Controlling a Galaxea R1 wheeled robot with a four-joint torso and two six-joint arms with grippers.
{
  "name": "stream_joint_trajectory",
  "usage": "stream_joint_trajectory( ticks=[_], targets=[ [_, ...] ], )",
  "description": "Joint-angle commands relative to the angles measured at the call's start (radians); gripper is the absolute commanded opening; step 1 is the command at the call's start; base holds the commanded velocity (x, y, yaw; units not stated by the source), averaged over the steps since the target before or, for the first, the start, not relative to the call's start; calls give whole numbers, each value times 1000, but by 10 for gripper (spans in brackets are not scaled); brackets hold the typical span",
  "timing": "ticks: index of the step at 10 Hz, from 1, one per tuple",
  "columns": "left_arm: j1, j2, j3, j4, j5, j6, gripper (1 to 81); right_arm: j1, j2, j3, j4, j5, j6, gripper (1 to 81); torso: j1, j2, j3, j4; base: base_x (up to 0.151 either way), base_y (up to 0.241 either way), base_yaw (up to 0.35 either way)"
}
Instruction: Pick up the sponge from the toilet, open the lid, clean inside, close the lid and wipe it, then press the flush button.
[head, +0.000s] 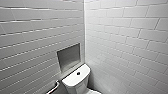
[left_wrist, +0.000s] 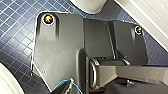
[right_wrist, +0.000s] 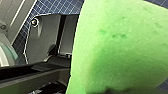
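The toilet's white tank (head: 75, 82) stands low in the head view, in the corner of two tiled walls. The round dark flush button (head: 78, 73) sits in the middle of the tank top. The lid is hidden below that picture's edge. In the right wrist view the bright green sponge (right_wrist: 120, 47) looms very close to the camera, with my right gripper shut on it. My left gripper is open and holds nothing. A white ceramic curve (left_wrist: 87, 5) shows in the left wrist view above the dark blue mosaic floor (left_wrist: 17, 32).
A recessed grey niche (head: 68, 57) is set in the left wall just above the tank. A metal grab bar (head: 53, 87) runs along that wall beside the toilet. White tiled walls close in on both sides.
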Motion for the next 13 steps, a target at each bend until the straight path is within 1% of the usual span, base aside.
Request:
stream_joint_trajectory(
  ticks=[1,8,12,13],
  targets=[
    [-49,-2,2,-5,40,1,811,48,-5,1,5,-52,-1,10,0,0,0,0,76,0,0],
    [-49,-2,2,-3,40,1,811,45,-4,-5,8,-50,1,10,0,0,0,0,82,0,0],
    [-49,-16,14,-5,32,-2,811,40,-5,-7,5,-52,-1,10,1,0,0,0,0,0,0],
    [-49,-30,36,-3,6,-1,811,32,-12,-5,4,-50,-2,10,1,0,0,0,0,0,0]
  ],
)
